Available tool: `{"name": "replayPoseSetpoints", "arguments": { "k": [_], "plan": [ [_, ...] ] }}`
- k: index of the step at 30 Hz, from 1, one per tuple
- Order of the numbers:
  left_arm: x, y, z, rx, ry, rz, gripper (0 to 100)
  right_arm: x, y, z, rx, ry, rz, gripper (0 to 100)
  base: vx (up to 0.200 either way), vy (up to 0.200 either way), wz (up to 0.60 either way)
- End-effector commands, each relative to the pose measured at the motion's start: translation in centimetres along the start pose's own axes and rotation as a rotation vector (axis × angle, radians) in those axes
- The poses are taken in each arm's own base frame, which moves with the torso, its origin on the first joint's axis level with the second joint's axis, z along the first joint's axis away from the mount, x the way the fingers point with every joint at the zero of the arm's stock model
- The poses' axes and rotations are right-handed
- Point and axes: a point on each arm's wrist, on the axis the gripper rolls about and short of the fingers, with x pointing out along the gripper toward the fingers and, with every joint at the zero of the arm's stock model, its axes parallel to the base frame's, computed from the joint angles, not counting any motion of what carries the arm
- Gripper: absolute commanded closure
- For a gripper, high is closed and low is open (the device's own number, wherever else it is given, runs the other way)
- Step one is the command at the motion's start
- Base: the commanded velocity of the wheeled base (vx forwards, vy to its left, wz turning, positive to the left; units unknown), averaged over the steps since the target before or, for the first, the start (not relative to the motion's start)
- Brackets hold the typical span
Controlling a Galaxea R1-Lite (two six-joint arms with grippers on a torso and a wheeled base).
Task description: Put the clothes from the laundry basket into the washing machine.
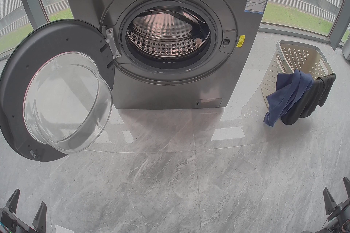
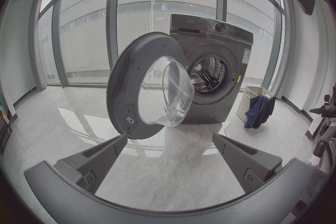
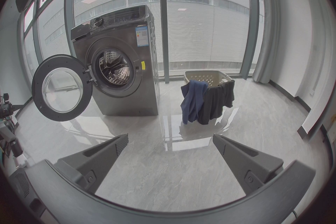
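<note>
A grey front-loading washing machine (image 1: 167,37) stands ahead with its round door (image 1: 54,91) swung wide to the left and the steel drum (image 1: 167,35) bare inside. To its right sits a cream laundry basket (image 1: 291,59). A blue garment (image 1: 288,93) and a black garment (image 1: 310,99) hang over its front rim. My left gripper (image 1: 26,204) is low at the near left, open and holding nothing. My right gripper (image 1: 337,192) is low at the near right, open too, well short of the basket (image 3: 206,77).
Glossy grey tile floor (image 1: 189,172) lies open between me and the machine. Tall windows run behind the machine and basket. The open door (image 2: 147,88) juts out over the floor on the left side. White walls close the room on both sides.
</note>
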Motion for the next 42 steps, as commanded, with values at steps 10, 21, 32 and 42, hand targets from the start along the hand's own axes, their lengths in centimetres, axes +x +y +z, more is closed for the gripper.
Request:
{"name": "replayPoseSetpoints", "arguments": {
  "k": [10, 21, 32, 42],
  "plan": [
    [0.01, 0.03, -0.48, 0.0, 0.001, 0.002, 0, -0.47, 0.1, -0.75, -0.052, -0.061, 0.029, 0, 0.0, -0.02, 0.0],
    [0.01, 0.03, -0.48, 0.001, 0.001, 0.002, 0, -0.47, 0.09, -0.75, -0.046, -0.061, 0.031, 0, 0.0, -0.2, 0.0],
    [0.01, 0.03, -0.48, 0.001, 0.001, 0.002, 0, -0.47, 0.09, -0.75, -0.044, -0.061, 0.031, 0, 0.0, -0.164, 0.0],
    [0.01, 0.03, -0.48, 0.003, 0.001, 0.002, 0, -0.47, 0.09, -0.75, -0.043, -0.061, 0.031, 0, 0.0, -0.12, 0.0]
  ]
}}
